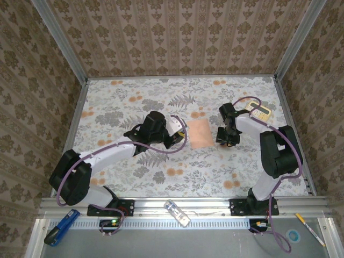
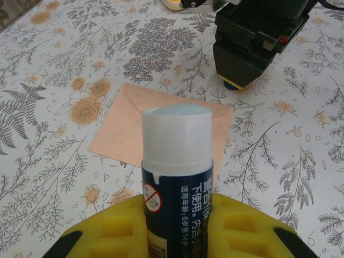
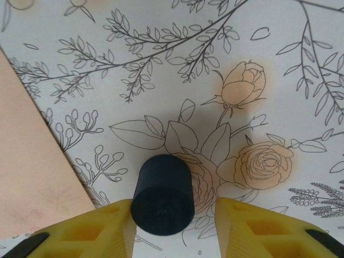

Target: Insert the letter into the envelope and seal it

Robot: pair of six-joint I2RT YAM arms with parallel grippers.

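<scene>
left gripper (image 2: 177, 215) clamps uncapped glue stick (image 2: 177, 156) toward envelope (image 2: 129, 126) mid-surface, likely for sealing; right gripper (image 3: 174, 220) apart around cap (image 3: 163, 196).

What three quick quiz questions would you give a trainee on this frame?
1. True or false: the glue stick in the left end effector has its cap on.
2. Pick one: what sits between the jaws of the right end effector? A) a dark cap B) a pen C) a folded sheet
3. Fill in: the envelope lies ___ the two end effectors.

Key: 1 false, the white top is bare; 2 A; 3 between.
</scene>
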